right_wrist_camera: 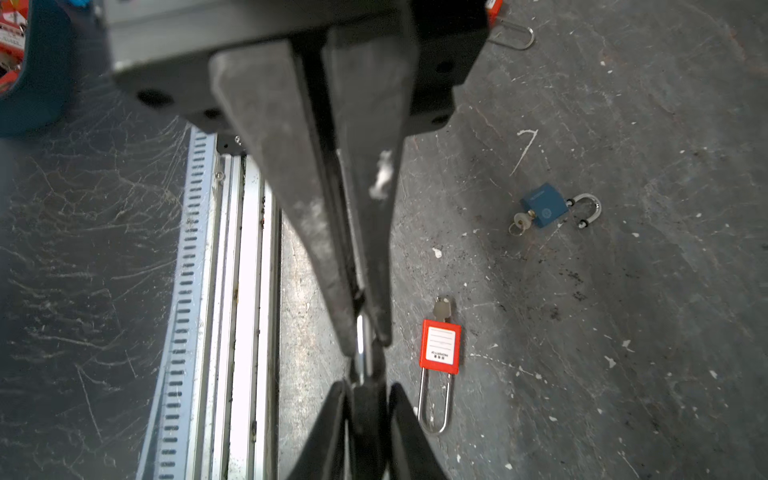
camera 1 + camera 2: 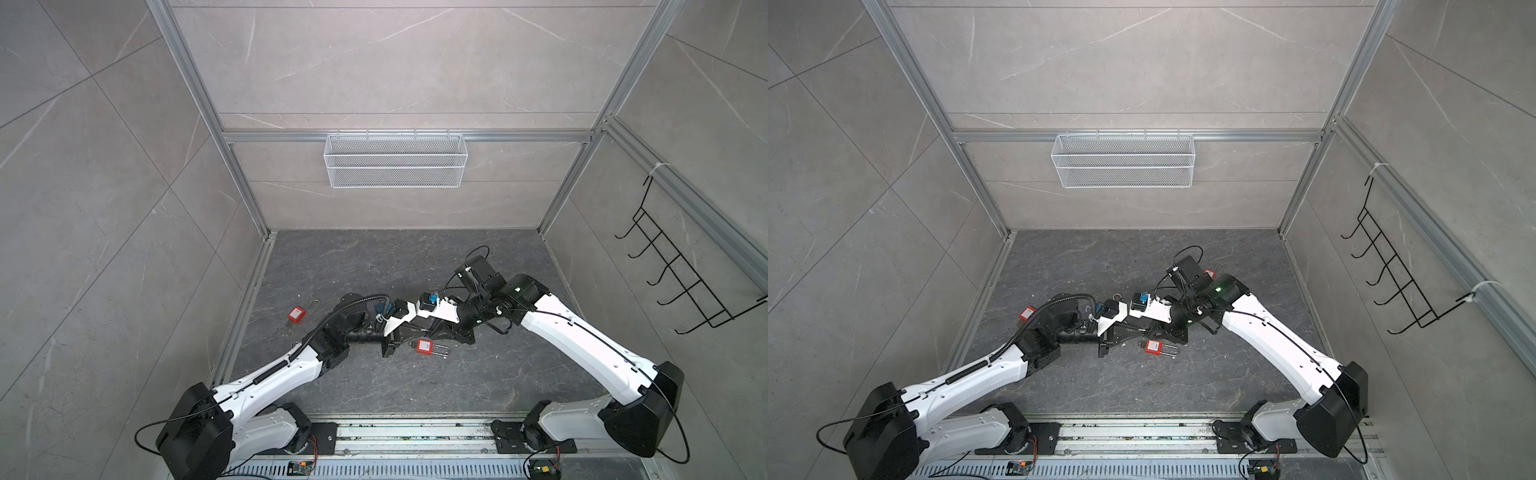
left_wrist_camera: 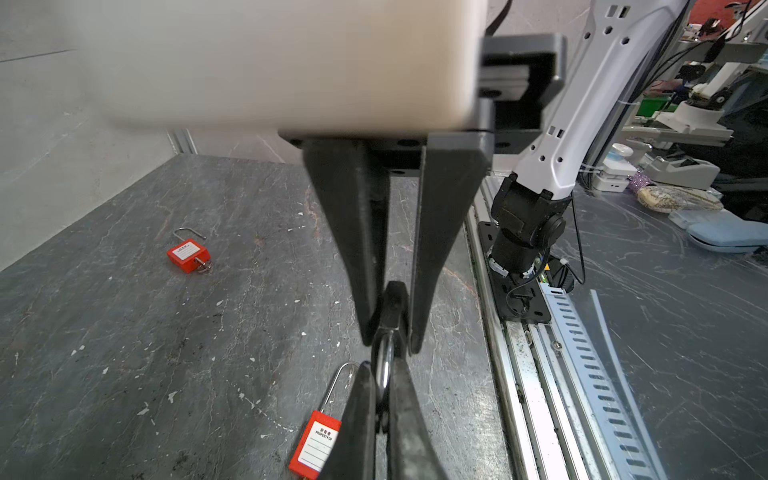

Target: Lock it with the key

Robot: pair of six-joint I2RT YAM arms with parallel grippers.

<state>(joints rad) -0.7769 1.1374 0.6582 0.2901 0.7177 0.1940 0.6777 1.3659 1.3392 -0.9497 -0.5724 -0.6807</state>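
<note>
The left gripper is pressed together on a bright metal piece, pinching it at the very fingertips. Tip to tip with it, the right gripper brackets a black piece joined to that metal. Its fingers stand close on either side, but whether they clamp it or only flank it cannot be told. The black piece is probably a padlock body and the metal its shackle or key; both wrist views are too head-on to decide. Working the thing from both ends, clear of the dark table, likely lets one arm brace while the other pushes or turns, which a lock lying loose would not allow. So the task's lock hangs in the middle of the scene, between the two arms.

Just near of that meeting point a red padlock lies flat on the table, its long shackle pointing right and a key in its base, apart from both grippers. A second red padlock rests well to the left, also keyed. The right wrist view shows a blue padlock with its shackle swung open and a key in it. These seem to be waiting locks, spread out so each can be reached alone. A white wire basket hangs on the far wall and a black hook rack on the right wall, neither near the work.
</note>
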